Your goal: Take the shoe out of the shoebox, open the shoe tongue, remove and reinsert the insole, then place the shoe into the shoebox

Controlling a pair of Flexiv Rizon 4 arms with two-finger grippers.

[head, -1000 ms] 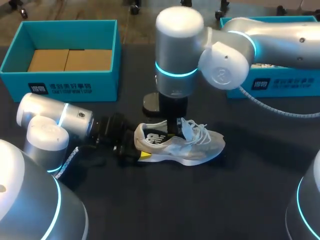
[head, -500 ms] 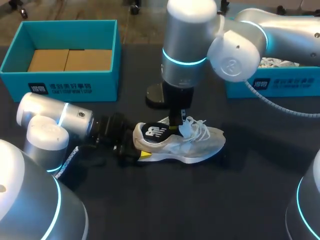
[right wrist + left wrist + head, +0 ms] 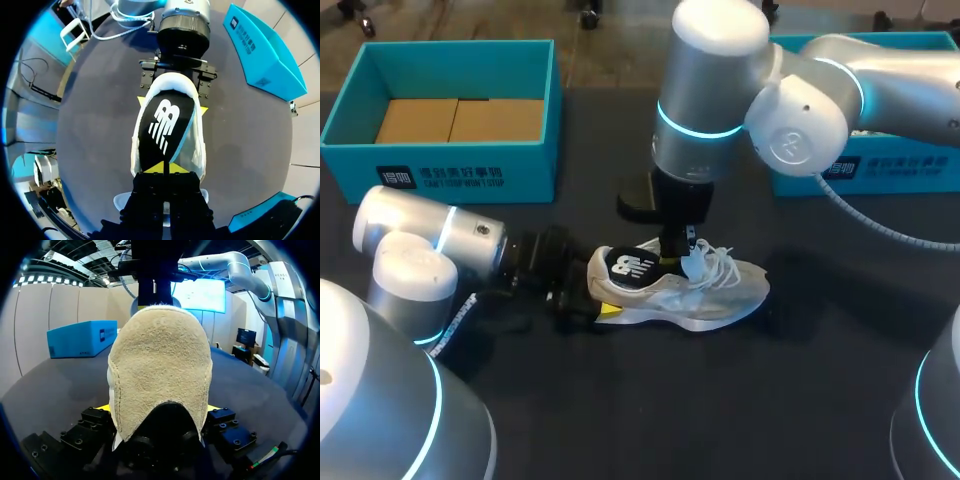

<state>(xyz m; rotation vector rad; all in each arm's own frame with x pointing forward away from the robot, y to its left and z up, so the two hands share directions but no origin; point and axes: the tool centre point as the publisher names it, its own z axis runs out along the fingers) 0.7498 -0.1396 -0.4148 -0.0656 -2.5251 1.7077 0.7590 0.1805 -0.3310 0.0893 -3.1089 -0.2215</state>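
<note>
A pale grey shoe (image 3: 710, 290) lies on its sole on the dark table, toe to the right. My left gripper (image 3: 584, 300) is shut on its heel (image 3: 160, 365), one yellow fingertip (image 3: 102, 407) on each side. Over the shoe's opening my right gripper (image 3: 677, 245) points down, shut on the front end of the black insole (image 3: 630, 266). The insole (image 3: 162, 127), with its white logo, is tilted up partly out of the shoe (image 3: 199, 147), and the right gripper (image 3: 165, 169) pinches its edge. The loose white laces (image 3: 720, 262) lie beside the right fingers.
An open teal shoebox (image 3: 440, 170) with a brown cardboard bottom stands at the back left. A second teal box (image 3: 880, 170) stands at the back right, partly behind my right arm. Bare dark table lies in front of the shoe.
My right arm has risen and shifted right, drawing the insole up out of the shoe so its logo shows. The left gripper and the shoe have stayed in place.
</note>
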